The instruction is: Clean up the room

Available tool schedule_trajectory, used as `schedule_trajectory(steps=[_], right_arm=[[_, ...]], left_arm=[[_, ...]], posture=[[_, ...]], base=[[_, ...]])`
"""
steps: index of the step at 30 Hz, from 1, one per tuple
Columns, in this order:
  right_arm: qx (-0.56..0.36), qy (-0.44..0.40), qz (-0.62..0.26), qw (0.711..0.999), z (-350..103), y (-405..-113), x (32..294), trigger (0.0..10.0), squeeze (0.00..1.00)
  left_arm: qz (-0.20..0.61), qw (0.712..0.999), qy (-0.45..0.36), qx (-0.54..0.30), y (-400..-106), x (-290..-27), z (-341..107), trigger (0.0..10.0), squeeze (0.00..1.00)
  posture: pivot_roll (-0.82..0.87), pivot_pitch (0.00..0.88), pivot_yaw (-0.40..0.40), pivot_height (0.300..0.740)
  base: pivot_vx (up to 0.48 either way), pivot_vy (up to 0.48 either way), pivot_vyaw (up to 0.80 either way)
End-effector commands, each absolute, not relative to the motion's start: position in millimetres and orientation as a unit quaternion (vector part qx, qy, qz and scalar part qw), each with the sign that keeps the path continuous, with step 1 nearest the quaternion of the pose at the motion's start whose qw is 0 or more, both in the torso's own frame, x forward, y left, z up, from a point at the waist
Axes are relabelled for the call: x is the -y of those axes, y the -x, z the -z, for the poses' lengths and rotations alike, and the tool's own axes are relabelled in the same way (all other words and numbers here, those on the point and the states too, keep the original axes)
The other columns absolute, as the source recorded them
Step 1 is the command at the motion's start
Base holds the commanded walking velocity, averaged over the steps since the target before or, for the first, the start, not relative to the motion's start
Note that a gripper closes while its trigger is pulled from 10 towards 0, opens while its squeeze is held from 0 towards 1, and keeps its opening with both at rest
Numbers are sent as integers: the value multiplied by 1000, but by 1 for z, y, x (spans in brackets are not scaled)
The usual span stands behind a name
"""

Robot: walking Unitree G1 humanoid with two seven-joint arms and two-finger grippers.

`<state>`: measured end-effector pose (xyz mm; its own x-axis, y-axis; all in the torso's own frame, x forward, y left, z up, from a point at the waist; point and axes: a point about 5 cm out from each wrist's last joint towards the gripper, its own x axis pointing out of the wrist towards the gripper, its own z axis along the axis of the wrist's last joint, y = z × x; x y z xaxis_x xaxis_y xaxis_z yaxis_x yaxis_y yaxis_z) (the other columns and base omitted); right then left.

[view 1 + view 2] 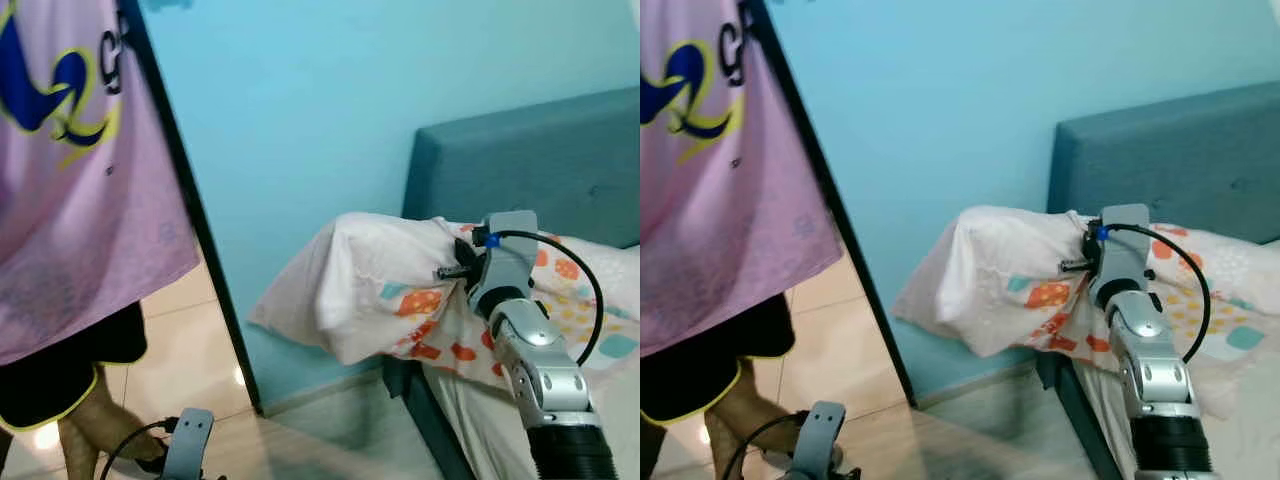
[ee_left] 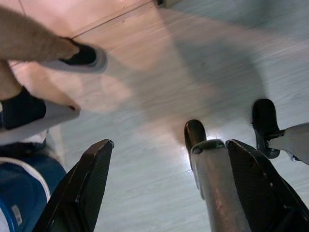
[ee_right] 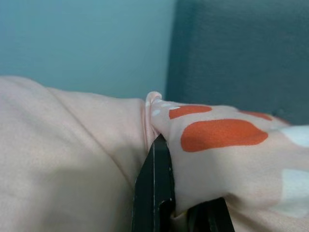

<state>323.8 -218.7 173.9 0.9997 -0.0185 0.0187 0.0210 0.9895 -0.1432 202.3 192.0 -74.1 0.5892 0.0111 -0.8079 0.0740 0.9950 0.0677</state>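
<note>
right wrist view: right tool point(image 3: 166, 193) pinches the pillow point(image 3: 72, 159).

The soft pillow point(image 1: 380, 290) is white with orange, teal and yellow dotted patches. The padded headboard point(image 1: 540, 165) is dark teal, and the painted wall point(image 1: 300, 110) is light blue. A person wears a loose pink shirt point(image 1: 80, 190) with blue and yellow marks, and black shorts point(image 1: 50, 375) with a yellow edge. The smooth floor point(image 2: 159, 87) is pale grey and peach.
</note>
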Motion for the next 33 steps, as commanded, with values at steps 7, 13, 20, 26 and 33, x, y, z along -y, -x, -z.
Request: schedule_trajectory(steps=[7, 13, 20, 26, 33], right_arm=[[67, 108, 16, 992, -201, -327, 219, 10000, 0], [61, 135, -22, 989, -199, -329, 208, 10000, 0], [48, 160, -64, 984, -193, -329, 192, 10000, 0], [44, 169, -91, 980, -192, -330, 185, 10000, 0], [33, 202, -85, 975, -187, -329, 187, 10000, 0]], left_arm=[[13, 887, -38, -460, -200, -193, 75, 10000, 0], [12, 886, -38, -461, -198, -194, 76, 10000, 0], [9, 885, -39, -463, -196, -196, 77, 10000, 0], [5, 886, -39, -462, -196, -197, 77, 10000, 0], [-9, 887, -41, -459, -199, -200, 75, 10000, 0]], posture=[[-95, 0, 46, 740], [-96, 0, 46, 740], [-89, 0, 44, 740], [-88, 0, 44, 740], [-91, 0, 45, 740]], base=[[0, -458, 0], [0, -458, 0], [0, -458, 654], [0, -430, 778], [0, -110, 445]])
